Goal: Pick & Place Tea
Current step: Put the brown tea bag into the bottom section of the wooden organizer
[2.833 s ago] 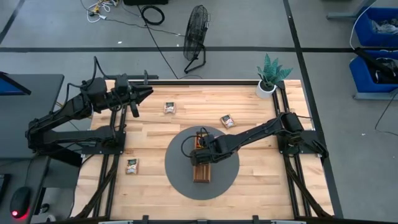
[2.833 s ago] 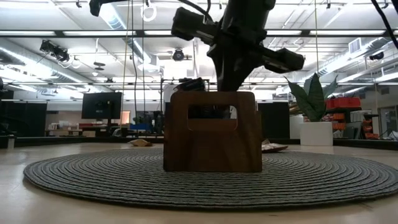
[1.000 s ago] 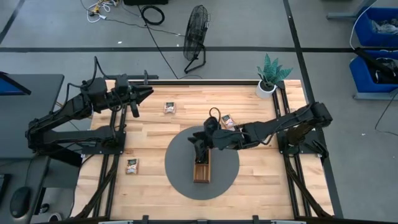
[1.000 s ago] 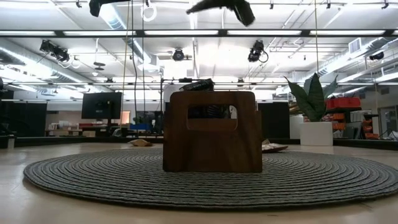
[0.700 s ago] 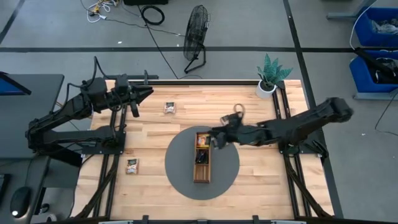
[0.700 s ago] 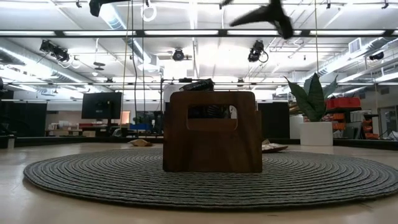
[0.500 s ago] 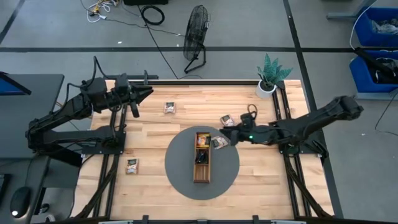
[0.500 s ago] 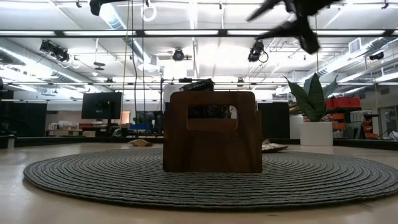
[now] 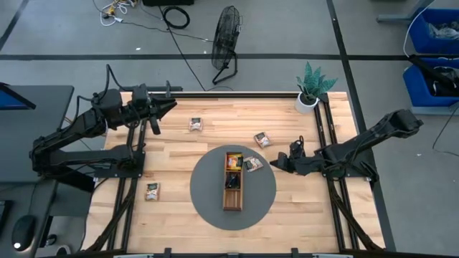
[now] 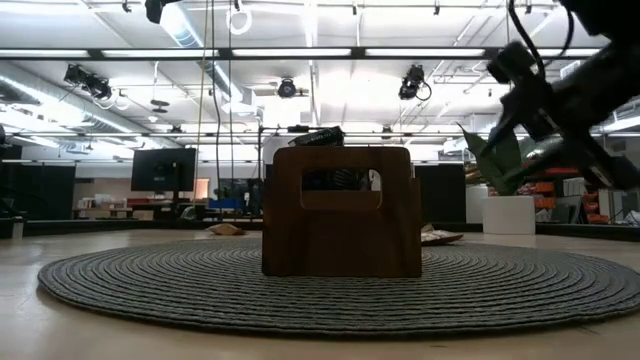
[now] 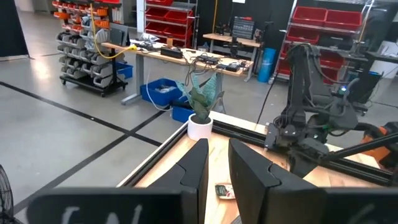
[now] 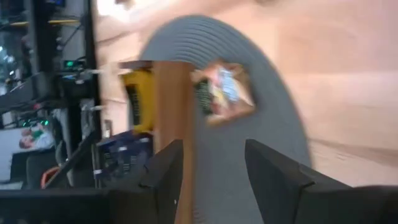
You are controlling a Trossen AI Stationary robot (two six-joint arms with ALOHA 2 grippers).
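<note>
A long brown wooden tray [image 9: 232,188] stands on a round grey mat [image 9: 208,204]. A yellow tea sachet [image 9: 234,159] and a dark one [image 9: 231,179] lie in it. Another tea sachet [image 9: 253,164] lies flat on the mat just right of the tray, also seen in the right wrist view [image 12: 224,93]. Three more lie on the bare wood: [image 9: 196,124], [image 9: 262,139], [image 9: 152,191]. My right gripper [image 9: 275,164] hangs open right of the mat sachet, holding nothing. My left gripper [image 9: 169,107] waits at the far left, its fingers [image 11: 198,165] a little apart and empty.
A potted plant [image 9: 310,89] stands at the table's far right corner. Black rails [image 9: 326,136] run along both sides of the table. Bare wood lies near the front edge and between the mat and the right rail.
My right gripper has drawn back from above the tray's far end toward the table's right edge and opened. A sachet now shows on the mat beside the tray, where the arm had covered the spot.
</note>
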